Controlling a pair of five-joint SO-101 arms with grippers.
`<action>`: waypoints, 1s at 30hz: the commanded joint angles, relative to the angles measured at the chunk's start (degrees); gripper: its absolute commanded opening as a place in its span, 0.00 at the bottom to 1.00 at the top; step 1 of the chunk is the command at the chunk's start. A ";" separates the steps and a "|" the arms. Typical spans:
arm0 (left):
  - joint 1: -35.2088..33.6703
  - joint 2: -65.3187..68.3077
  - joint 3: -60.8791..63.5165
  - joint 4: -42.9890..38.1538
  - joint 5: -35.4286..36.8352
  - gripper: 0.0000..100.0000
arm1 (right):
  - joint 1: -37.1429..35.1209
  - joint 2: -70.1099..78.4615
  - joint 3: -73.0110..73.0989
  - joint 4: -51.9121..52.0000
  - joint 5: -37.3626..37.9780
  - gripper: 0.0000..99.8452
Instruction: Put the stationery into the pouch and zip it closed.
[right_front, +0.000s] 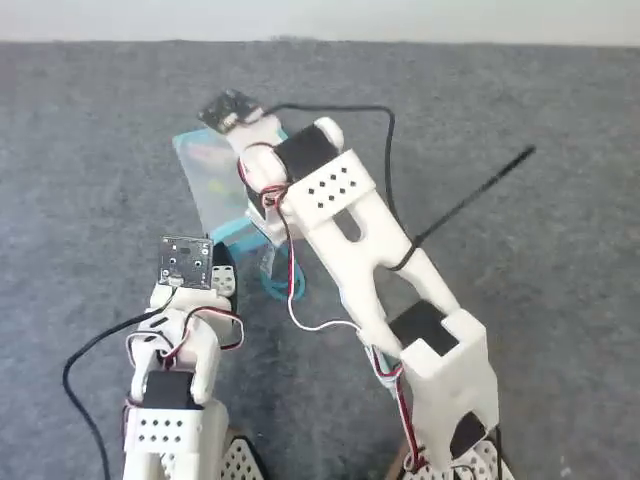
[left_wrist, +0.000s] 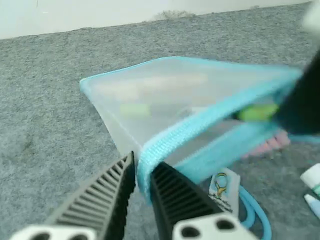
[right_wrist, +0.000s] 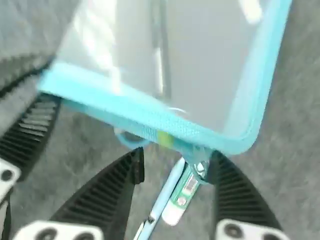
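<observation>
The pouch (right_front: 212, 175), toward the table's (right_front: 520, 300) far edge, is pinched at one corner by the left gripper (left_wrist: 142, 184); the right gripper (right_wrist: 175, 161), jaws apart around the zipper pull (right_wrist: 198, 169), should leave it and fetch the pen and glue stick still outside before zipping.

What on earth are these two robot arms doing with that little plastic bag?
They are working on a see-through pouch with a blue zipper. The left gripper is shut on the zipper edge near one corner. The right gripper is open, one finger on each side of the zipper pull. A green item shows inside the pouch, which is not yet fully zipped.
</observation>
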 joint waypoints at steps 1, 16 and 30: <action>0.09 -0.88 -2.24 -0.09 -0.35 0.01 | 0.04 -3.21 -5.10 2.33 -0.62 0.24; 0.00 -0.88 -2.07 -0.09 -0.35 0.01 | 7.52 -34.95 45.63 -6.29 8.26 0.23; 0.00 -0.88 -1.80 0.18 -0.35 0.01 | 12.00 -41.45 77.19 -32.22 12.22 0.21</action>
